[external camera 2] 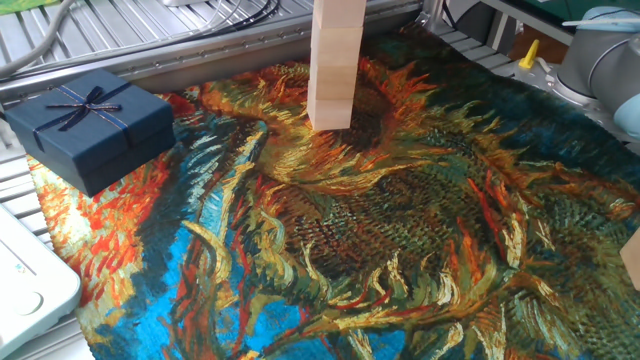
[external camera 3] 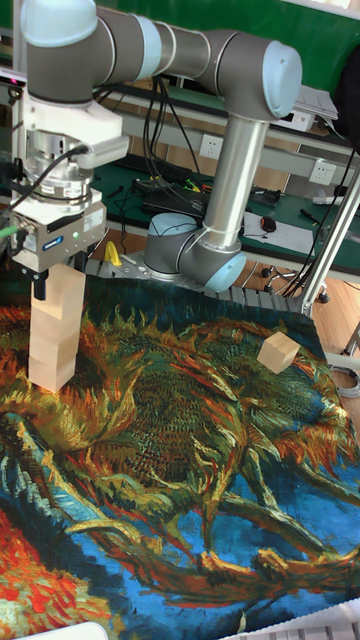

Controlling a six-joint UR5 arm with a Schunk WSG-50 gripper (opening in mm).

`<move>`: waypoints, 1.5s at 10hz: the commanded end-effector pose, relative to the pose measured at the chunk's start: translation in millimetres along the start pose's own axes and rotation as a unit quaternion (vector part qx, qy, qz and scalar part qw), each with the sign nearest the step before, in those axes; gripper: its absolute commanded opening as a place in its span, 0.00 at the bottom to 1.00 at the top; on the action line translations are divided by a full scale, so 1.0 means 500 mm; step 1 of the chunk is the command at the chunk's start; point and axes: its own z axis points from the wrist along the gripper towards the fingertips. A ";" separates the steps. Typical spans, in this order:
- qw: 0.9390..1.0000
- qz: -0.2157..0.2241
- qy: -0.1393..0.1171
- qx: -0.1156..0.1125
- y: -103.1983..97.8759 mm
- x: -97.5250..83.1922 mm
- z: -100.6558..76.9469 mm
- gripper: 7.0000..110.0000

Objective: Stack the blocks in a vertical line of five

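A column of pale wooden blocks [external camera 3: 52,345] stands on the sunflower-patterned cloth [external camera 3: 180,470] at the far left of the tall fixed view. In the fixed view the same column [external camera 2: 333,80] rises out of the top of the picture. My gripper [external camera 3: 60,290] hangs straight above it, its dark fingers [external camera 3: 38,285] pressed to the sides of the top block [external camera 3: 66,287], which rests on the column slightly offset. One loose block [external camera 3: 279,352] lies alone on the cloth to the right, showing at the right edge [external camera 2: 632,255] of the fixed view.
A dark blue gift box [external camera 2: 90,125] with a ribbon sits at the cloth's left corner. A white device [external camera 2: 25,290] lies at the lower left. The arm's base [external camera 3: 190,255] stands behind the cloth, with metal rails around it.
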 end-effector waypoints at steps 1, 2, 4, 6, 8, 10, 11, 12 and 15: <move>1.000 0.011 -0.004 -0.001 -0.003 -0.004 -0.023 0.79; 1.000 0.015 -0.010 -0.003 -0.002 -0.011 -0.028 0.79; 1.000 0.017 -0.016 -0.008 -0.001 -0.017 -0.038 0.79; 1.000 0.017 -0.011 -0.007 -0.007 -0.012 -0.055 0.79; 1.000 0.023 -0.016 -0.009 -0.014 -0.014 -0.067 0.79; 0.997 0.065 -0.042 0.018 -0.044 -0.033 -0.091 0.79; 0.992 0.095 -0.081 0.021 -0.051 -0.069 -0.098 0.79; 0.988 0.105 -0.110 0.021 -0.057 -0.098 -0.109 0.79; 0.986 0.090 -0.139 0.022 -0.092 -0.148 -0.117 0.79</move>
